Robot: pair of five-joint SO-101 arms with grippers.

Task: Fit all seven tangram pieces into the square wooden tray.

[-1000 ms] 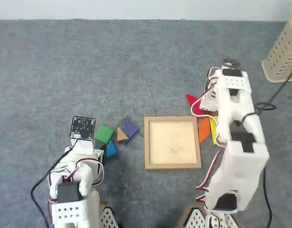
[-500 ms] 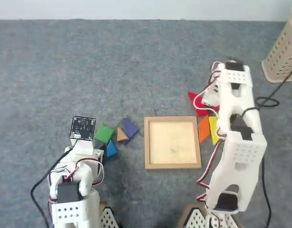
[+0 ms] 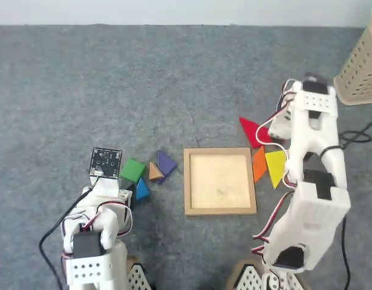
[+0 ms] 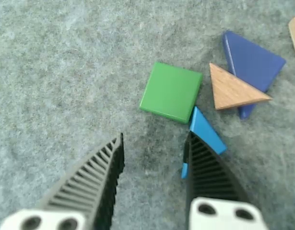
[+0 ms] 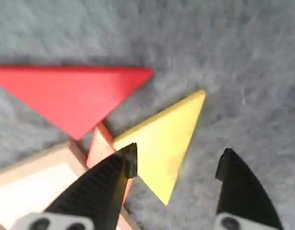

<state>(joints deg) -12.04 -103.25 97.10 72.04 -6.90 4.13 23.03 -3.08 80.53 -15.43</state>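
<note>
The square wooden tray (image 3: 189,181) lies empty at the table's middle. Left of it sit a green square (image 3: 133,170), a light blue triangle (image 3: 142,190), a wood-coloured triangle (image 3: 155,173) and a dark blue piece (image 3: 167,162). My left gripper (image 4: 154,141) stands open just short of the green square (image 4: 171,92), one finger beside the light blue triangle (image 4: 206,136). Right of the tray lie a red triangle (image 3: 251,131), an orange piece (image 3: 259,164) and a yellow triangle (image 3: 275,167). My right gripper (image 5: 180,153) hangs open above the yellow triangle (image 5: 164,139), with the red triangle (image 5: 73,93) beyond it.
A cream perforated basket (image 3: 360,67) stands at the far right edge. A black cable (image 3: 349,136) runs along the carpet by the right arm (image 3: 310,121). The tray's corner (image 5: 27,182) shows close to the yellow and orange pieces. Grey carpet covers the table.
The right arm has swung to the right, away from the tray, uncovering the yellow and orange pieces. The left arm and the pieces left of the tray have stayed put.
</note>
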